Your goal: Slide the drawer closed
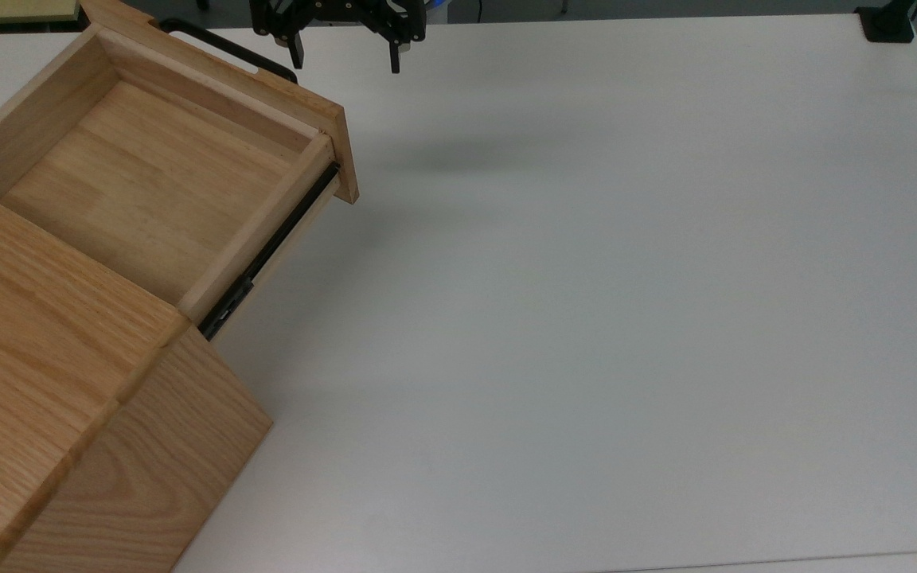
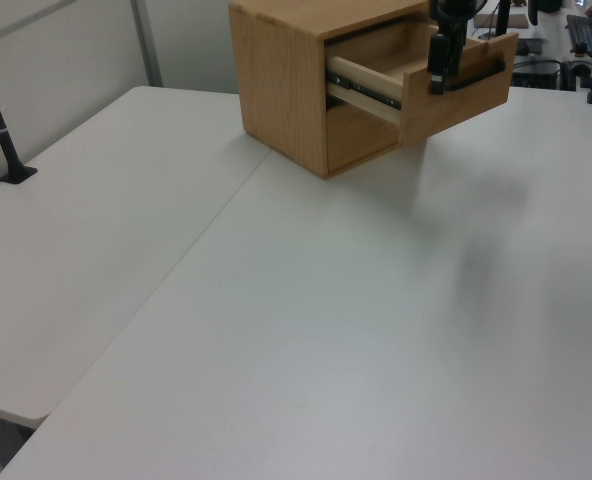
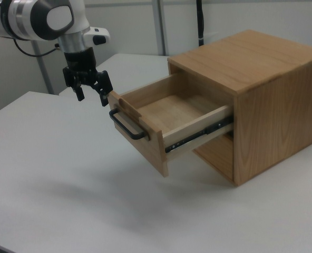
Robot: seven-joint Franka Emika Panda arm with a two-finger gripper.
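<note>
Drawer (image 3: 161, 118) is seen pulled well out of the oak cabinet (image 3: 261, 100) on the white worktop (image 1: 586, 318); the hand (image 3: 91, 95) is held open, empty, just beside the black handle (image 3: 125, 125).

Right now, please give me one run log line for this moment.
drawer: pulled out, empty | handle: untouched | gripper: open, raised beside the drawer front, holding nothing | task: not done
</note>
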